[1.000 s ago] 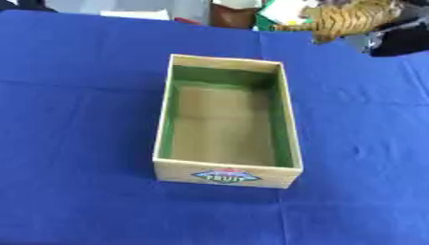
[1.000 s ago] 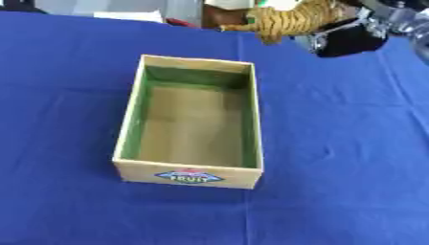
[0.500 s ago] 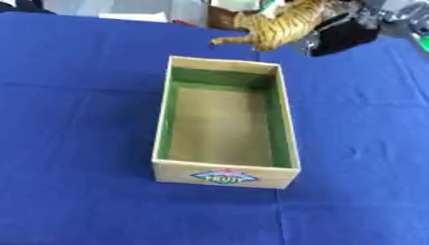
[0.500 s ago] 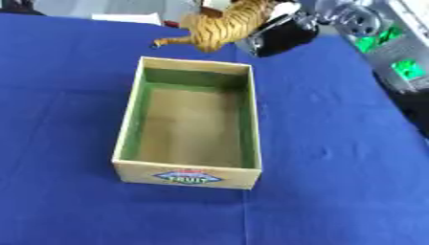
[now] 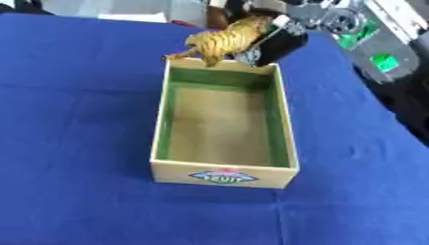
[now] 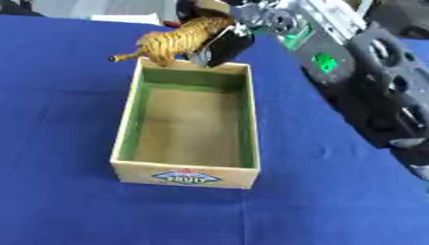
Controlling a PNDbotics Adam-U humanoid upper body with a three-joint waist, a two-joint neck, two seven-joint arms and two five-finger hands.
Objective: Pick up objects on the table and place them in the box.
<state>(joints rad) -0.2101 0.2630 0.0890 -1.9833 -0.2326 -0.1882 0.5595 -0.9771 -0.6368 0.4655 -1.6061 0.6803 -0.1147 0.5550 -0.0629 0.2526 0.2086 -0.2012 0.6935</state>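
Nearest on the blue-covered bench (image 5: 75,191) stands the box (image 5: 223,176), an open cardboard carton with its long side running from near to far. Its near end wall carries a small printed label (image 5: 222,177) with the word FRUIT. The inner walls are green and the floor is plain brown; nothing lies inside it. The cloth around the box is bare on the near, left and right sides.

At the far end of the box, the toy tiger (image 5: 220,42) hangs in the air just above the far wall. It is orange-yellow with dark stripes, its body tilted, with the tail pointing left and down towards the far left corner of the box and its legs hanging above the rim. Whether a paw touches the rim cannot be told.

The right hand (image 6: 224,44) has the tiger in its grasp: its black fingers close on the right, far part of the animal, just over the far right corner of the box. The right arm (image 6: 368,72), black with silver joints and green lights, runs from the hand along the right side of the right eye view to its near right edge.

The left hand shows in neither view.
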